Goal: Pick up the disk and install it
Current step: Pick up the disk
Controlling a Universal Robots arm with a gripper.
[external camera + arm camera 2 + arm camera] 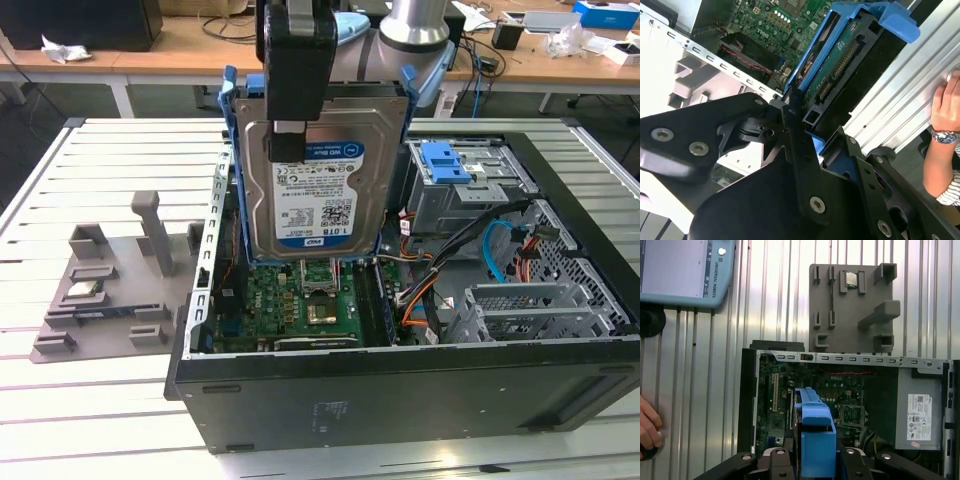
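On the slatted silver metal surface (110, 160) lies an open black computer case (400, 400). Above its green motherboard (300, 300) hangs the flat silver hard disk in a blue plastic bracket (318, 195), upright, clamped by the black tool (288, 135).

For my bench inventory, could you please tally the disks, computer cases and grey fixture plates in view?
Computer case: 1, open
Disk: 1, held above the case
Grey fixture plate: 1
Total: 3
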